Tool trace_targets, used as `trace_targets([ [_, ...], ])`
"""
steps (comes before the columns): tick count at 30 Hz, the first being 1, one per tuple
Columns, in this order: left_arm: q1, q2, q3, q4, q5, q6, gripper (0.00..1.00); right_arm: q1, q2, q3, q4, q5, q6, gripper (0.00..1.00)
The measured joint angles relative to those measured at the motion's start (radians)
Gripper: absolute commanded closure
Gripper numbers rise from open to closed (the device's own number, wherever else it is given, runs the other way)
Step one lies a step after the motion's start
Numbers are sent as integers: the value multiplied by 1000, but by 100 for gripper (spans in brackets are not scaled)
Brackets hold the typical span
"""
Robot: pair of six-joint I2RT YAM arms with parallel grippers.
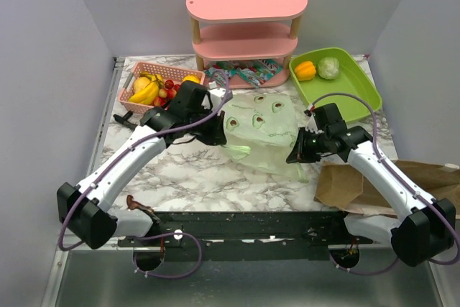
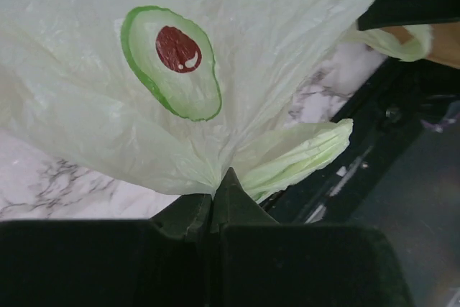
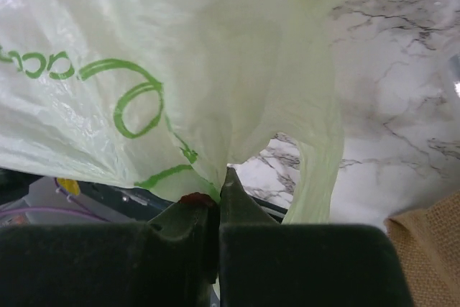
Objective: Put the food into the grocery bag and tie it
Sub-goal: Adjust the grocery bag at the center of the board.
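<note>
The pale-green grocery bag (image 1: 262,131) printed with halved avocados is held up mid-table. My left gripper (image 1: 219,132) is shut on its left edge; the left wrist view shows the film (image 2: 144,106) pinched in the gripper (image 2: 213,195), a loop handle (image 2: 302,156) hanging beside it. My right gripper (image 1: 296,156) is shut on the bag's right front edge, plastic (image 3: 180,70) bunched in the gripper (image 3: 219,181). Bananas (image 1: 147,90) and small red fruits (image 1: 169,91) sit in a pink basket (image 1: 136,106). An orange pepper (image 1: 305,70) and a leafy head (image 1: 328,67) lie in a green tray (image 1: 359,88). Snack packets (image 1: 251,73) lie on the shelf's bottom level.
A pink three-tier shelf (image 1: 246,1) stands at the back centre. A brown burlap bag (image 1: 388,185) lies flat at the front right under my right arm. White walls close in the table on the left, back and right.
</note>
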Motion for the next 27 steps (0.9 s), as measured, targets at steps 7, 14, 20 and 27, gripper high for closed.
trace_targets([
  [7,212,-138,-195,79,399,-32,100,13,15,39,5,88,17,99],
  [14,334,-181,-252,159,608,-114,100,24,-23,77,-2,200,40,99],
  [20,456,-218,-240,167,668,-171,100,37,-100,97,0,281,100,99],
  [27,537,-261,-219,107,636,-203,100,47,-174,97,4,349,172,99],
])
